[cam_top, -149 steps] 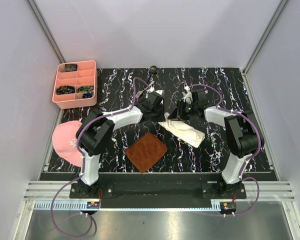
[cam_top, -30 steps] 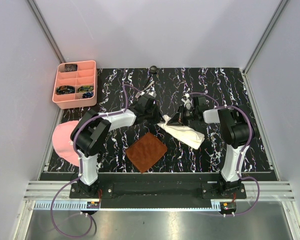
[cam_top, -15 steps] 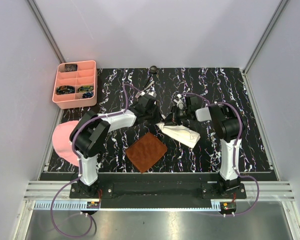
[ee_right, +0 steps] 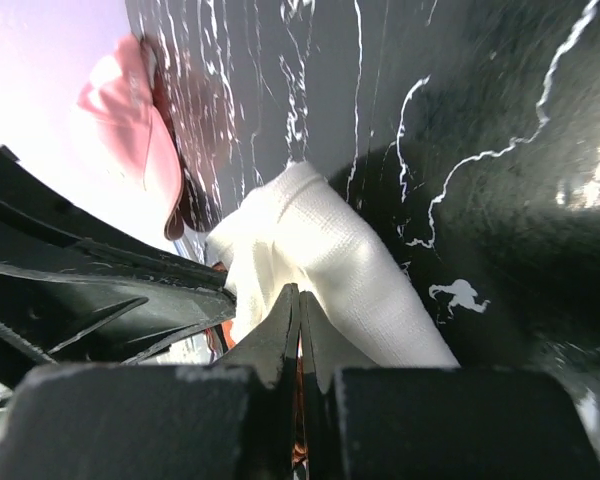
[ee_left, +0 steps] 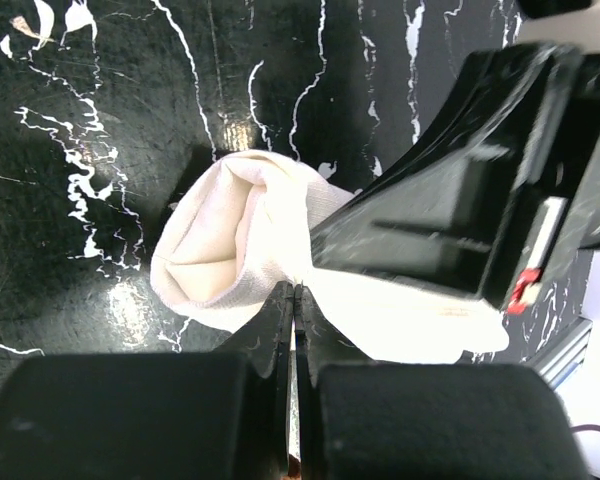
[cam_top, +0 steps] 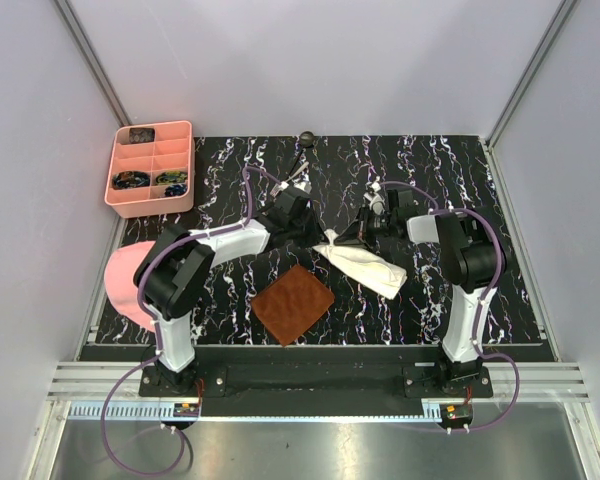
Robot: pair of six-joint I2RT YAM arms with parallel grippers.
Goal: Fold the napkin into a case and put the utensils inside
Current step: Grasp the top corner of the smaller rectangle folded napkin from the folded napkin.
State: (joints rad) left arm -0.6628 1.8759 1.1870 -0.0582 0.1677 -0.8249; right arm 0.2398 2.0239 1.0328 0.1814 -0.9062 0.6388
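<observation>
Progress looks slight: the cloth is bunched, not yet a neat pocket.

Nearest the arm bases, a brown mat (cam_top: 293, 303) lies flat on the black marbled counter (cam_top: 430, 160), turned corner-on. Just beyond it and to the right lies the napkin (cam_top: 368, 264), cream-white and gathered into a loose, slanting roll. Its far-left end sits between the two arms' wrists.

Left jaws are pressed together, with their tips at that rolled end. Right jaws are also together and meet the cloth from the opposite side. Whether either pair pinches a layer cannot be told. In the left wrist view, the end of the roll gapes open and shows soft inner folds.

At the counter's left edge rests a pink cap (cam_top: 128, 275). Farther back on the left stands a pink tray (cam_top: 148, 208) with small dark items in some compartments. At the far edge, well apart from the napkin, lies a slim dark spoon (cam_top: 305, 139). Beside it lies a light-handled utensil, perhaps a fork.

By my judgement no case exists yet. Folding, then fetching and inserting both utensils, all remain to be done.

No brand, label or readable writing appears. A small red tab (ee_left: 525, 290) on the right arm's gripper body shows no legible text.
</observation>
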